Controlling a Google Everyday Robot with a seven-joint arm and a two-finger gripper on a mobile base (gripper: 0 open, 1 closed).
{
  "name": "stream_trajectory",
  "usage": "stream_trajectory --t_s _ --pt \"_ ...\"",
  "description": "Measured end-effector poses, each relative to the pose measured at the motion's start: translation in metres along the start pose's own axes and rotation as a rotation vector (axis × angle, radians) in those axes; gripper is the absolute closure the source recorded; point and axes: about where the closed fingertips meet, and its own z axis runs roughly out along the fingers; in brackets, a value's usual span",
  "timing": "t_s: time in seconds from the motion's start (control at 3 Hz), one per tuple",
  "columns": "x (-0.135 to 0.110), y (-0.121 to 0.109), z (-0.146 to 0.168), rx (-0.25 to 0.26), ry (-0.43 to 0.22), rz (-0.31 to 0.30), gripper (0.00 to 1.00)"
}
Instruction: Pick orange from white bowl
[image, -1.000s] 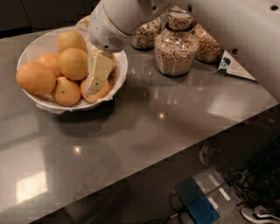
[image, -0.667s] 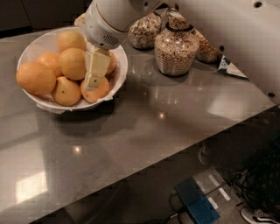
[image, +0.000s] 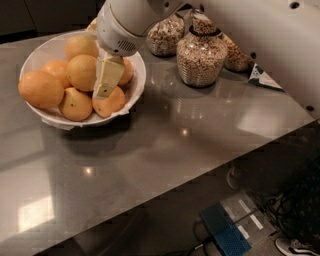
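Note:
The white bowl (image: 135, 92) stands at the table's back left, lined with crinkled paper and filled with several yellow-orange oranges. One orange (image: 81, 72) lies in the middle of the pile. A larger, deeper-orange fruit (image: 40, 89) lies at the bowl's left. My gripper (image: 104, 90), cream-coloured below a white wrist, reaches down into the bowl's right half. It sits just right of the middle orange, and its tip is against a lower orange (image: 111, 103) near the front rim. Another orange (image: 126, 72) is partly hidden behind it.
Three glass jars of grain or nuts stand behind and right of the bowl; the nearest (image: 201, 57) is large. A small folded packet (image: 262, 79) lies at the far right. The table edge runs diagonally at lower right, with the floor, cables and a blue box (image: 225, 232) below.
The gripper has shifted slightly left inside the bowl, closer to the middle orange. The oranges and the bowl have not moved.

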Motion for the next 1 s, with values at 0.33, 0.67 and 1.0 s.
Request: stream_trajectory --t_s 0.33,0.67,1.0 --pt "0.0 0.0 0.0 0.0 0.0 0.0 0.42" --pt "-0.0001 0.0 0.0 0.0 0.0 0.0 0.45" --pt "-0.0001 0.0 0.0002 0.0 0.0 0.0 0.27"
